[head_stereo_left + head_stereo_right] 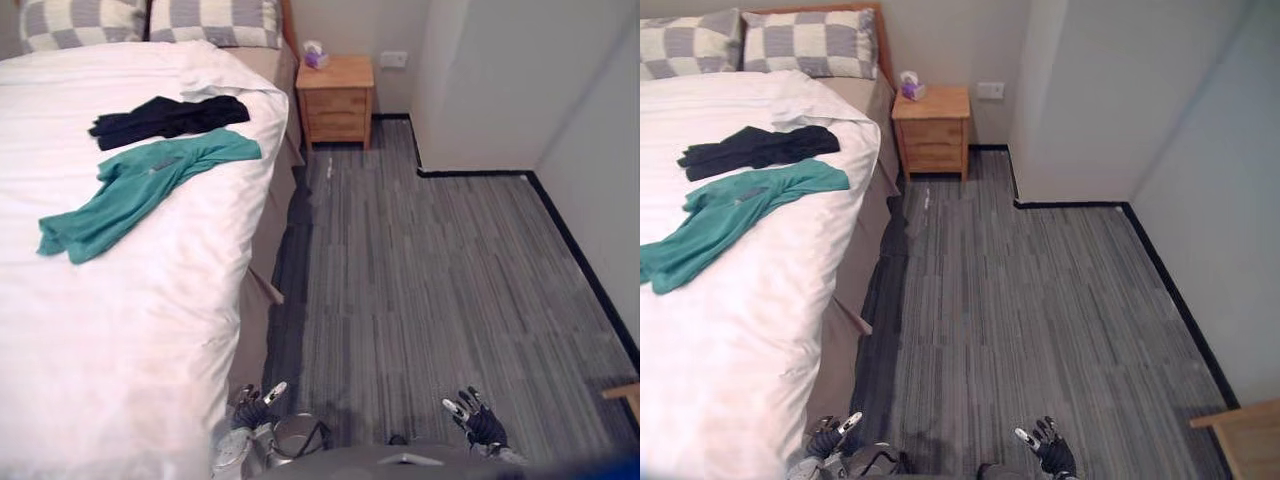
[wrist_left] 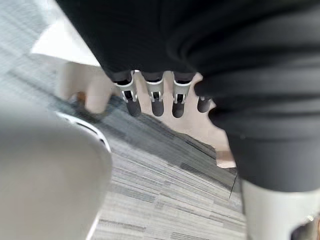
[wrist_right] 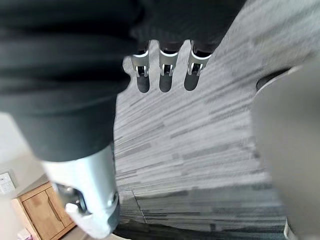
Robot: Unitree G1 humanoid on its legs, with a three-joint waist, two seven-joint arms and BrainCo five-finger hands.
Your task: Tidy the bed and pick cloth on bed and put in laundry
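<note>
Hands hanging low, cloths waiting on bed.
Left hand point(image 1: 250, 405) and right hand point(image 1: 478, 420) are dangling empty, fingers relaxed; teal shirt point(image 1: 140, 190) is lying ahead-left on the bed point(image 1: 120, 340), slanting far-right, nearer the left hand; black cloth point(image 1: 165, 118) just beyond.

Room lit bright + even, soft light, no hard shadows. White bedsheet point(image 1: 140, 340) v. bright; near end washed out, fold detail lost. Dark shadow band on grey carpet point(image 1: 430, 290) along the bed's side. Black garment point(image 1: 165, 118) reads flat, no detail. Wall point(image 1: 480, 80) pale, no glare. Wrist views: carpet unevenly lit.
</note>
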